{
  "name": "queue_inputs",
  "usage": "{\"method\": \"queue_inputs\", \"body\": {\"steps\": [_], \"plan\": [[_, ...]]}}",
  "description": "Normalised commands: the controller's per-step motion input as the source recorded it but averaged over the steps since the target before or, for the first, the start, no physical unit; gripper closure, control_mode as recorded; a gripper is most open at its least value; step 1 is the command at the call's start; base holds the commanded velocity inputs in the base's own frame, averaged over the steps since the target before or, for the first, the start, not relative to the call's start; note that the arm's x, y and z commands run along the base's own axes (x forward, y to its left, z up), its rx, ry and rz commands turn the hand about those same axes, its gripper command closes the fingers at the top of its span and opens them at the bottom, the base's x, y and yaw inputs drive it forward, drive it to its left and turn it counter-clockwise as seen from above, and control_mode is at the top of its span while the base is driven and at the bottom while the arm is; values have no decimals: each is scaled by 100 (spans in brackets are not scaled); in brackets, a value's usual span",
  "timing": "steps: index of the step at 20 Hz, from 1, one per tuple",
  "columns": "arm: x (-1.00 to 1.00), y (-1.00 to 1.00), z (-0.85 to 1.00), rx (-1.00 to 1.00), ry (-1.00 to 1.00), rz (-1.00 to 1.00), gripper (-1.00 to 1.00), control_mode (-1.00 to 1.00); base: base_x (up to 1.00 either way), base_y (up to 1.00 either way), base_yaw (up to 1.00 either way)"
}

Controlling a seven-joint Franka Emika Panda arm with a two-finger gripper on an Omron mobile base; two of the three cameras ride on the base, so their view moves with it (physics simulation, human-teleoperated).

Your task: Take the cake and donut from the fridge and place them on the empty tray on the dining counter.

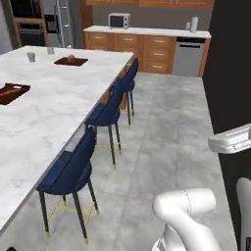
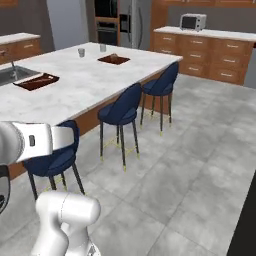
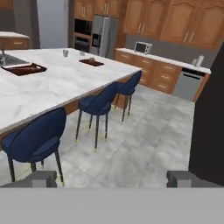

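The grey fridge (image 3: 104,35) stands far off at the back of the kitchen with both doors shut, also seen as the fridge (image 1: 61,22) and the fridge (image 2: 132,22). Cake and donut are hidden from sight. The marble dining counter (image 1: 59,103) carries two dark reddish-brown trays: a far tray (image 1: 71,62) with a small item on it and a near tray (image 1: 12,92) whose contents I cannot make out. My gripper (image 3: 113,179) is open and holds nothing, hanging over the floor beside the stools, far from fridge and trays.
Three blue stools (image 1: 73,171) line the counter's edge. Two cups (image 1: 31,57) stand near the far tray and a sink (image 2: 12,75) is set in the counter. Wooden cabinets carry a microwave (image 1: 119,20), with a dishwasher (image 1: 188,56) beside them. A dark wall (image 1: 230,73) rises on the right.
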Motion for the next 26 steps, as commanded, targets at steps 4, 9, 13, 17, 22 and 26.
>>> {"method": "queue_inputs", "body": {"steps": [4, 9, 13, 17, 22, 26], "plan": [[0, 0, 0, 0, 0, 0, -100, 100, 24, -33, -86], [0, 0, 0, 0, 0, 0, -100, 100, 100, 15, -57], [0, 0, 0, 0, 0, 0, -100, 100, 100, 19, -32], [0, 0, 0, 0, 0, 0, -100, 100, 100, 15, -14], [0, 0, 0, 0, 0, 0, -100, 100, 100, 0, -2], [0, 0, 0, 0, 0, 0, -100, 100, 100, 0, 0]]}}
